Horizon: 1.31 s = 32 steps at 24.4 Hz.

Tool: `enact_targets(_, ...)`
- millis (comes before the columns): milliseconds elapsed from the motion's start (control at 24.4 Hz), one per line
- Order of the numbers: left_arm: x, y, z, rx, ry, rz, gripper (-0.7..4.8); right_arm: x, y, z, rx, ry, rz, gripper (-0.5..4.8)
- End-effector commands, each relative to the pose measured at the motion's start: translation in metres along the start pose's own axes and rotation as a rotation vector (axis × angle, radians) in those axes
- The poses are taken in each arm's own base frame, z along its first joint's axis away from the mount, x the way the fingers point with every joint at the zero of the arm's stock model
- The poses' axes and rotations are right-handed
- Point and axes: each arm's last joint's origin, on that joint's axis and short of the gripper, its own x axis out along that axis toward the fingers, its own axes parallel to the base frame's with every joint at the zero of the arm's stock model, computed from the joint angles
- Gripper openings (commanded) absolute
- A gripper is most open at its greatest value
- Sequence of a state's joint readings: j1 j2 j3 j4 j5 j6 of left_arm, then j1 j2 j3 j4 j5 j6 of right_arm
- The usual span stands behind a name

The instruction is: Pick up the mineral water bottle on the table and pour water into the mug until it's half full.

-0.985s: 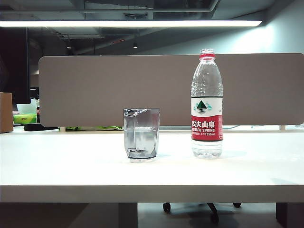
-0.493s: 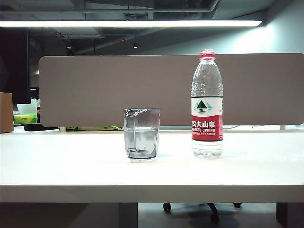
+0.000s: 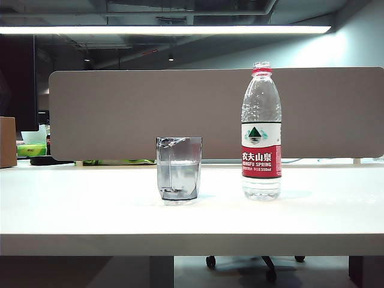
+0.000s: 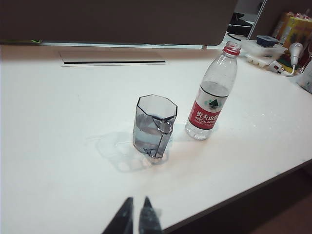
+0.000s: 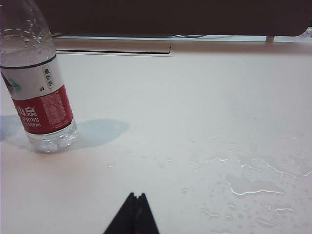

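The mineral water bottle [image 3: 261, 138] stands upright and uncapped on the white table [image 3: 90, 204], right of the mug [image 3: 179, 174]. The smoky-grey mug holds water [image 3: 179, 179] to about half its height. Neither gripper shows in the exterior view. In the left wrist view the mug [image 4: 153, 126] and bottle [image 4: 210, 97] stand side by side, well ahead of my left gripper [image 4: 138, 200], whose tips sit almost together with nothing between them. My right gripper [image 5: 136, 195] is shut and empty, hanging over the table well apart from the bottle [image 5: 39, 92].
Spilled water drops [image 5: 253, 185] lie on the table near the right gripper. A grey partition board [image 3: 120, 114] runs along the table's back. A cardboard box [image 3: 7, 141] stands far left. The front edge [image 4: 243, 185] is close to the left gripper. Clutter [image 4: 273, 48] sits at a far corner.
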<state>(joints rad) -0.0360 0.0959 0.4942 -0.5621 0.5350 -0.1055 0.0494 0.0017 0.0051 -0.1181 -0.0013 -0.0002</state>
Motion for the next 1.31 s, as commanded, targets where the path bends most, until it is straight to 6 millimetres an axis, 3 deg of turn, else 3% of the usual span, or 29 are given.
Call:
enact_targets(41, 0.0, 0.0, 0.001, 0.005, -0.007, -0.005, 0.22, 0.0, 0.0, 0.001, 0.0, -0.015, 0.0, -0.07)
enact_targets(493, 0.0, 0.0, 0.001, 0.012, -0.008, -0.005, 0.21, 0.0, 0.0, 0.001, 0.0, -0.015, 0.001, -0.07)
enact_targets(616, 0.005, 0.006, -0.001, 0.21, -0.104, 0.114, 0.21, 0.0, 0.0, 0.001, 0.0, -0.015, 0.0, -0.07)
enact_targets(739, 0.013, 0.02, -0.014, 0.254, -0.284, 0.327, 0.21, 0.0, 0.0, 0.001, 0.0, -0.016, 0.001, -0.07)
enact_targets(944, 0.027, 0.038, -0.036, 0.22, -0.344, 0.514, 0.21, 0.0, 0.0, 0.0, 0.0, -0.012, 0.001, -0.07)
enact_targets(1314, 0.045, 0.054, -0.083, 0.149, -0.203, 0.543, 0.21, 0.0, 0.0, 0.0, 0.0, -0.009, 0.0, -0.07)
